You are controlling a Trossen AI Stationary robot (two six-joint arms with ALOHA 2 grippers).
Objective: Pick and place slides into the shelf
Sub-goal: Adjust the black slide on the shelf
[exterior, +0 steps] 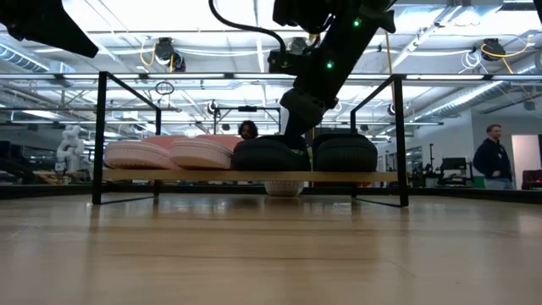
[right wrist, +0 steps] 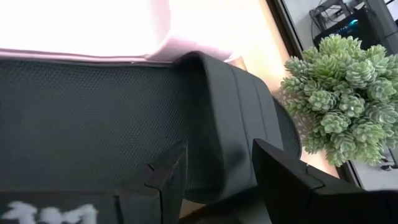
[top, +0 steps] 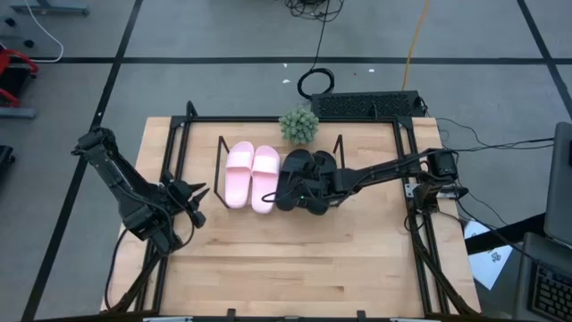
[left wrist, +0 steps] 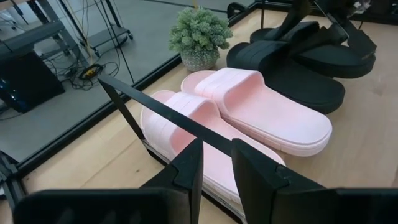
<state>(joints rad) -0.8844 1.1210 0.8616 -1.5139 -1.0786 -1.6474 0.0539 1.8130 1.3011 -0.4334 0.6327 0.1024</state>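
Observation:
Two pink slides [top: 252, 176] lie side by side on the shelf [top: 357, 148], soles on its wooden board [exterior: 212, 176]. To their right are two black slides [top: 308, 174]. My right gripper [top: 308, 194] reaches in from the table's right and is partly open around the edge of the black slide [right wrist: 93, 118] next to the pink pair. My left gripper [top: 193, 199] hangs left of the shelf, clear of everything. Its fingers [left wrist: 214, 171] are slightly open, pointing toward the pink slides [left wrist: 249, 118] across the shelf's black end rod [left wrist: 155, 109]. My right gripper has one finger [right wrist: 168, 180] over the black slide's textured footbed and the other [right wrist: 292, 180] outside its side edge, close to the strap [right wrist: 239, 124]. The fingers slant down from the table's right. In the low view the slide [exterior: 269, 154] rests on the shelf board.
A small potted plant [top: 299, 123] stands just behind the shelf, close to the black slides. Black rod frames [exterior: 100, 135] rise at both shelf ends. The near half of the wooden tabletop [top: 295, 268] is bare. A person [exterior: 493, 157] stands in the room beyond.

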